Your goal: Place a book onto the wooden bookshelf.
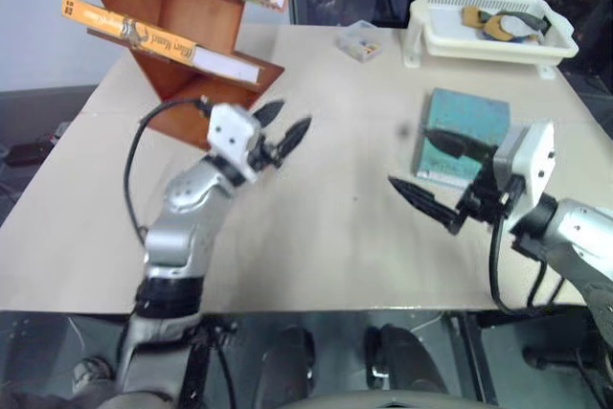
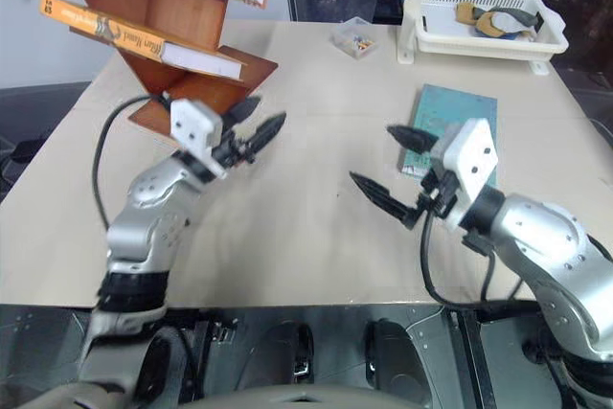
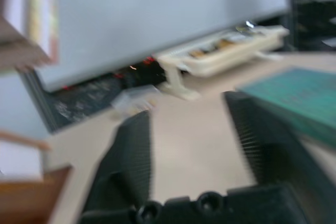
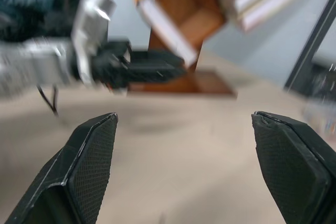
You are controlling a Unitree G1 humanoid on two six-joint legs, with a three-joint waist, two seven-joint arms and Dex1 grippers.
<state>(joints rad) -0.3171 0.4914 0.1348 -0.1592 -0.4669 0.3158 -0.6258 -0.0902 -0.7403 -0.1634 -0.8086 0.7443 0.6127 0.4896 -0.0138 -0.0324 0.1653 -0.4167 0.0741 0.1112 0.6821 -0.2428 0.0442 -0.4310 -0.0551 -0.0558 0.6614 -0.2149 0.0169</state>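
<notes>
Both arms reach level over the table (image 1: 316,237): the left gripper (image 1: 283,134), fingers parted and empty, hangs just off the wooden bookshelf (image 1: 192,16) at the far left corner, while the right gripper (image 1: 436,172), spread wide and empty, hovers beside a teal book (image 1: 469,122) lying flat toward the right edge. On a slanted shelf board rests the book (image 1: 144,35), orange spine outward, and a white slatted tray (image 1: 488,26) at the far right corner holds a few small items too unclear to name.
</notes>
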